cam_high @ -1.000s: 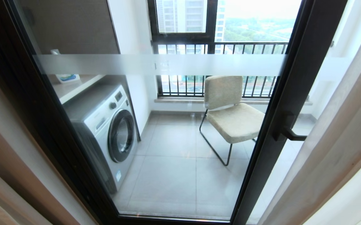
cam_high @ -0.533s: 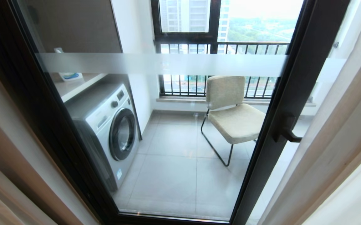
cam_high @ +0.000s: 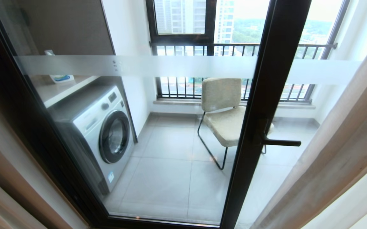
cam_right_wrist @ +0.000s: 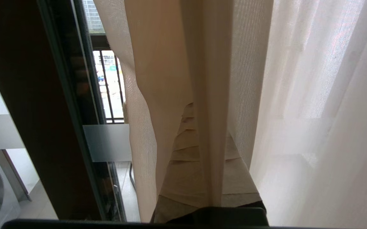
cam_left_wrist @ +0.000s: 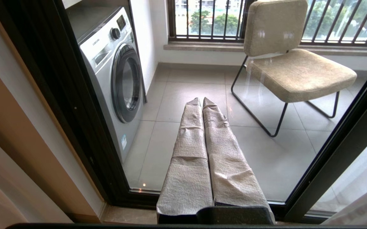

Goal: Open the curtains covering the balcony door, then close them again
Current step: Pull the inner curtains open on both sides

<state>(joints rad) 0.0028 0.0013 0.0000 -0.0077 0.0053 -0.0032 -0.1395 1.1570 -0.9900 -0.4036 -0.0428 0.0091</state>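
Curtains [cam_right_wrist: 170,79] fold pinched between right gripper [cam_right_wrist: 209,127] fingers, beside balcony door [cam_right_wrist: 27,95]

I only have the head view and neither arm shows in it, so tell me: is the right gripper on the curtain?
Observer: Yes. The right gripper has its fingers shut on a fold of the cream curtain.
Operator: And the sheer?
Observer: The white sheer hangs beside that fold, apparently outside the grip.
Operator: Left arm?
Observer: The left gripper is shut and empty, pointing at the balcony door.
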